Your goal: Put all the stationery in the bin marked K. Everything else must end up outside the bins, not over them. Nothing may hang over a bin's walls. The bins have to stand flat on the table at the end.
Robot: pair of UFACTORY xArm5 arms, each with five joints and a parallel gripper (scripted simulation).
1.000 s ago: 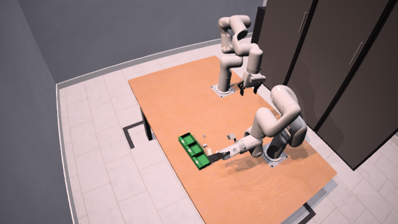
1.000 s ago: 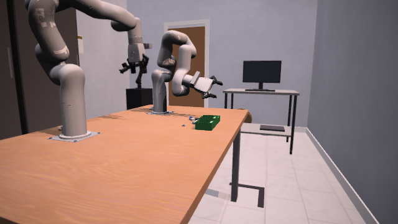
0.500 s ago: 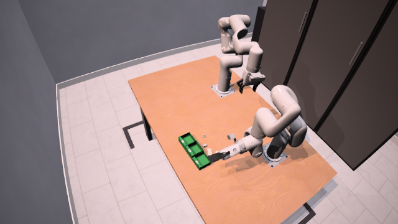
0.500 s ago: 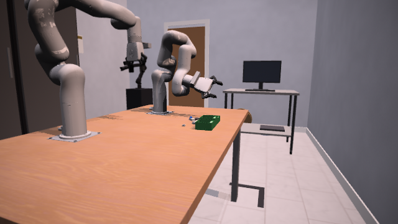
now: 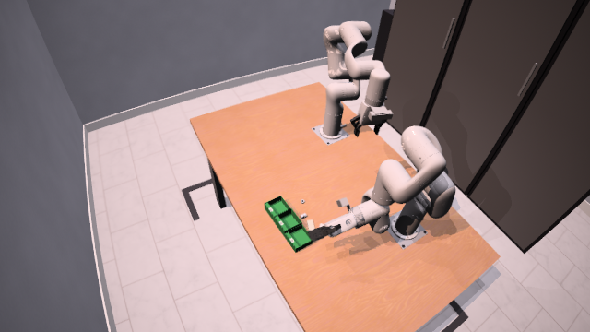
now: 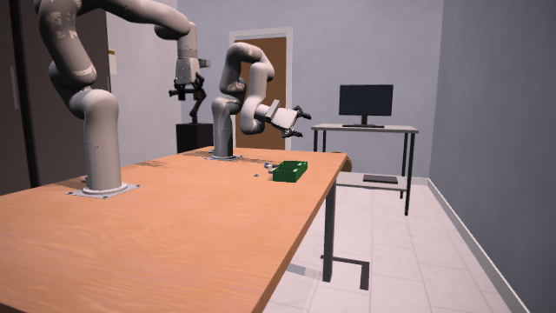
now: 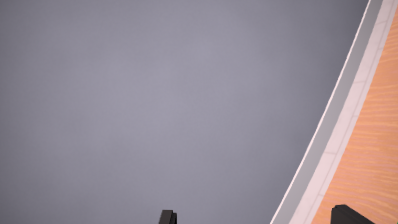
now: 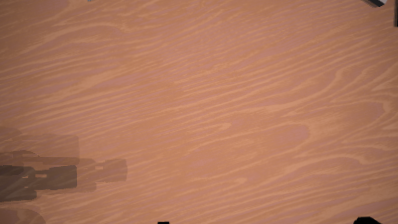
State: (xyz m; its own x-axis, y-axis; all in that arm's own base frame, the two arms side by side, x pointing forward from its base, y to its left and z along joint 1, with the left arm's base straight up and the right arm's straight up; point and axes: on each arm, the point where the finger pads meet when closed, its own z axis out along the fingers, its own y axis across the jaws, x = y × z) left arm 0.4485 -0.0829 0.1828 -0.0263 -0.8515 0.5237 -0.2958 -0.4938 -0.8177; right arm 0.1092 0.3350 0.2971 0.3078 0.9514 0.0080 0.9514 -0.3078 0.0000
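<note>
A row of three joined green bins (image 5: 289, 230) (image 6: 287, 175) stands on the table; their label letters are unreadable. Small things lie beside it: a small pale thing (image 5: 302, 201) (image 6: 256, 175), another small light thing (image 5: 303, 216) and a cream block (image 5: 311, 225). A blue thing (image 6: 266, 164) shows in the exterior view. My left gripper (image 6: 304, 126) (image 7: 256, 216) is open and empty, tilted sideways above the bins' end. My right gripper (image 5: 367, 133) (image 6: 186, 106) (image 8: 265, 221) is open and empty, pointing down high over the table's back edge, far from the bins. Bin insides are too small to judge.
The left arm's wrist partly covers the table beside the bins in the top view. Both arm bases (image 5: 332, 134) (image 6: 103, 191) are bolted near the back edge. The bins stand near the front edge. Part of a dark and light thing (image 8: 376, 2) shows at the right wrist view's top edge.
</note>
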